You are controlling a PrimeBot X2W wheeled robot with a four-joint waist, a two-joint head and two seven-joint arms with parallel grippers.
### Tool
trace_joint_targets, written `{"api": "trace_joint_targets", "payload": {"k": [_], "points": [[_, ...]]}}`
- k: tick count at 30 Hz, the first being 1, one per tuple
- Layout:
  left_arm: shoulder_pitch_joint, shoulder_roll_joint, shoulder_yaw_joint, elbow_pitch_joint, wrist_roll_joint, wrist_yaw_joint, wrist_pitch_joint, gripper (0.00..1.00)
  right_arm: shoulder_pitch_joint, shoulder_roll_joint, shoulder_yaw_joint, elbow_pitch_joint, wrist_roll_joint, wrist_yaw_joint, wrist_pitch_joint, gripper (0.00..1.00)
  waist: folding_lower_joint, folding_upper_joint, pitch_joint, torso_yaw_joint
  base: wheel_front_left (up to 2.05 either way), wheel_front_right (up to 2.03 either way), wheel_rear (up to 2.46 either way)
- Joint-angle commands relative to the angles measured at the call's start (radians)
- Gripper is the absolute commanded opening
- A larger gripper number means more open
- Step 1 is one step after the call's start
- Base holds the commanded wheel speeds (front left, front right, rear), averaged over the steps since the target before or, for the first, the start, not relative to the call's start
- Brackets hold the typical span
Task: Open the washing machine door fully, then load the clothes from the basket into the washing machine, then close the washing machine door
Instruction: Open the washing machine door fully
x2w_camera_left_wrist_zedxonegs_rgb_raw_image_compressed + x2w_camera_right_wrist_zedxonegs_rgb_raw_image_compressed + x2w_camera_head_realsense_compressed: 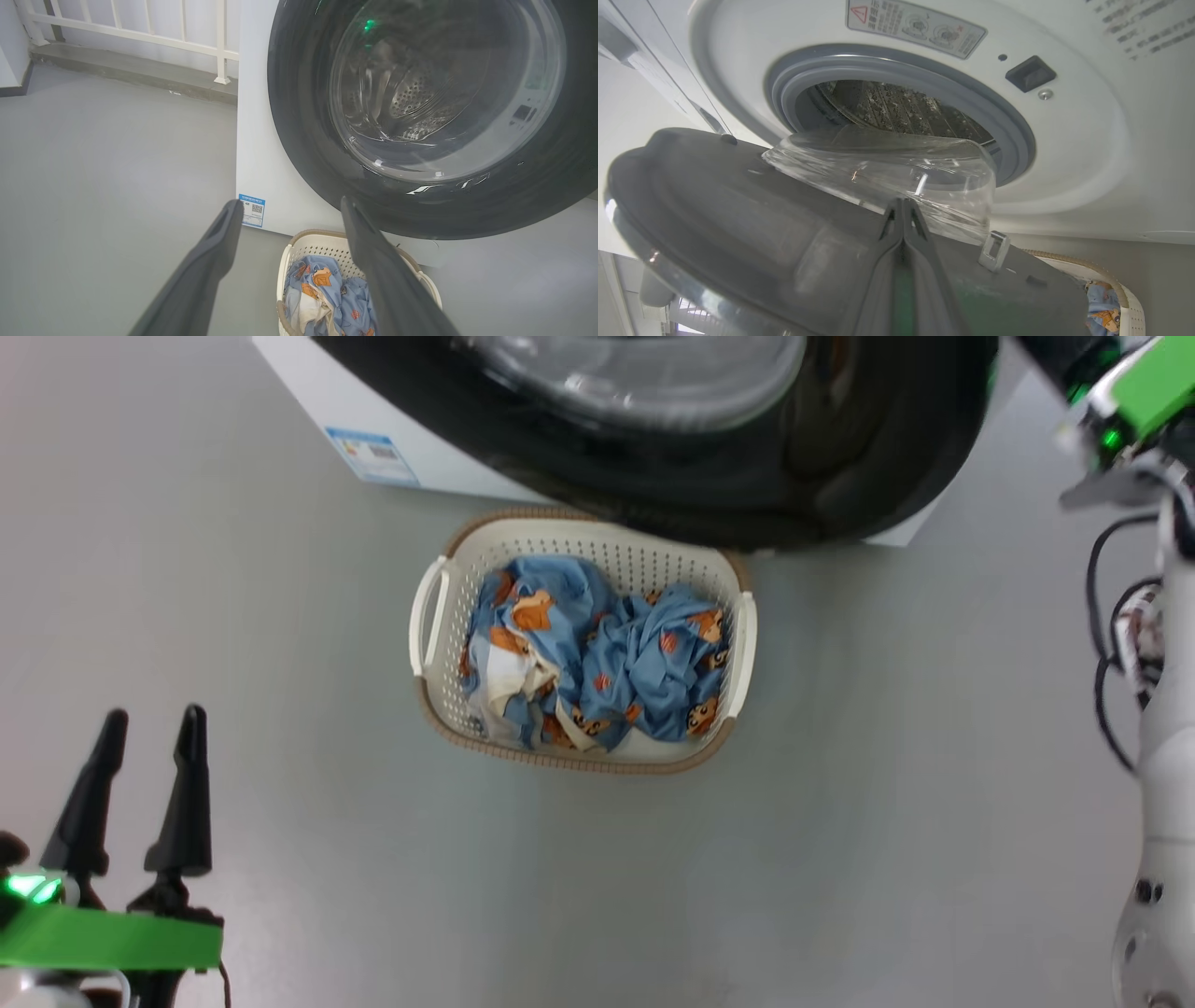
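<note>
The white washer has a railing beyond its side. Its black-rimmed door, clear bowl bulging, stands partly open, overhanging the far rim of the cream basket at the washer's foot. Blue bear-print clothes lie bundled inside. The right gripper, fingers pressed together and empty, lies along the door's inner face; the left gripper gapes empty, well back from the washer.

We see the washing machine door overhanging the basket at its far rim, blocking that side; open floor off its left, right and near rims; glass bowl half across the drum mouth
</note>
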Motion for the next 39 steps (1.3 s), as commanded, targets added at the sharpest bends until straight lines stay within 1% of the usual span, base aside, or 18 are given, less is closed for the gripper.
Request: {"api": "trace_joint_targets", "payload": {"k": [1,10,21,26,34,39], "points": [[0.002,0.034,0.046,-0.009,0.011,0.001,-0.006,1.00,0.017,0.050,0.050,-0.032,0.012,0.006,0.023,0.00,0.0001,0.0000,-0.036,-0.013,0.00,0.00,0.00],[0.049,0.023,0.048,0.010,0.050,0.001,-0.006,1.00,0.158,0.050,0.103,-0.115,0.091,0.006,0.079,0.00,0.0001,0.0000,-0.133,-0.023,0.00,0.00,0.00],[0.095,-0.002,0.054,0.044,0.091,0.001,-0.006,1.00,0.334,0.050,0.130,-0.147,0.163,0.006,0.148,0.00,0.0001,0.0000,-0.228,0.008,0.00,0.00,0.00],[0.101,-0.012,0.055,0.057,0.103,0.001,-0.006,1.00,0.375,0.050,0.170,-0.152,0.206,0.006,0.152,0.00,0.0001,0.0000,-0.251,0.030,0.00,0.00,0.00],[0.103,-0.023,0.053,0.075,0.116,0.001,-0.006,1.00,0.407,0.050,0.234,-0.132,0.247,0.006,0.140,0.00,0.0001,0.0000,-0.276,0.071,0.00,0.00,0.00],[0.108,-0.029,0.052,0.083,0.125,0.001,-0.006,1.00,0.423,0.050,0.256,-0.130,0.265,0.006,0.139,0.00,0.0001,0.0000,-0.294,0.092,0.00,0.00,0.00]]}}
